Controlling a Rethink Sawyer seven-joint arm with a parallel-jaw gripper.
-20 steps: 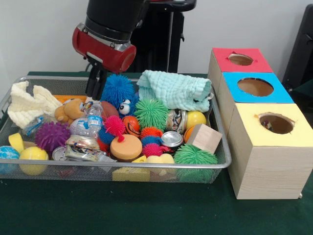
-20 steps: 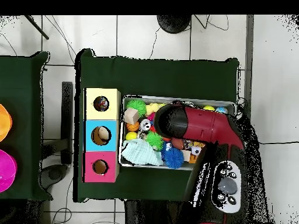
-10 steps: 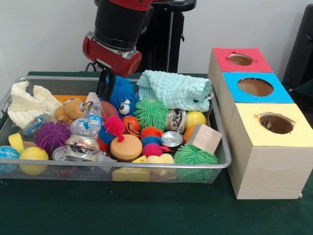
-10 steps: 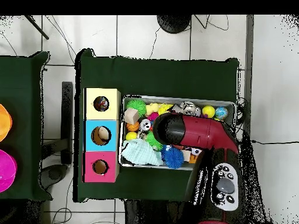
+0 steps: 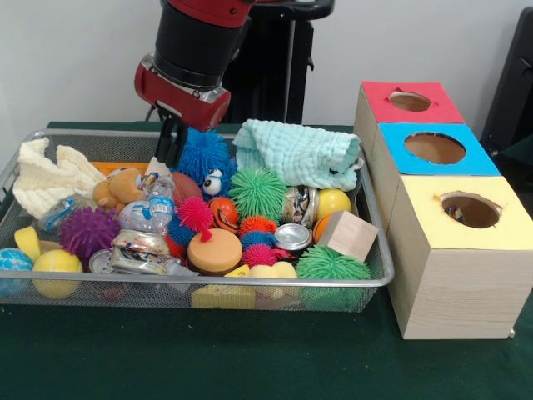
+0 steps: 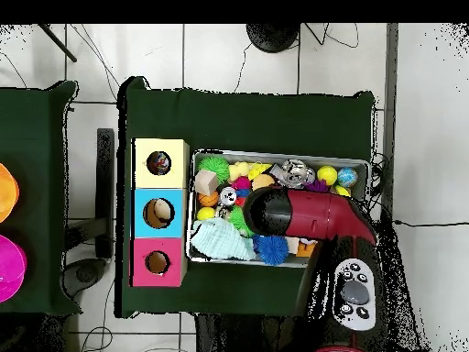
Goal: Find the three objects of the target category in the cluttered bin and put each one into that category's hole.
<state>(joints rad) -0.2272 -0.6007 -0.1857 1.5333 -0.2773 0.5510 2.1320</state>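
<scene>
A bench (image 5: 250, 358) draped in dark green cloth carries two things: a shallow silver wire-mesh bin (image 5: 376, 242) heaped with toys, cans and cloths, and, just beside the bin's end, a row of three pale wooden boxes (image 5: 454, 292) topped red, blue and yellow, each lid cut with a round hole.

Sawyer arm (image 5: 193, 50): glossy black cylindrical wrist ringed by a red collar with a silver band; from overhead, a red link and a dark-buttoned light grey control panel (image 6: 353, 293).
</scene>
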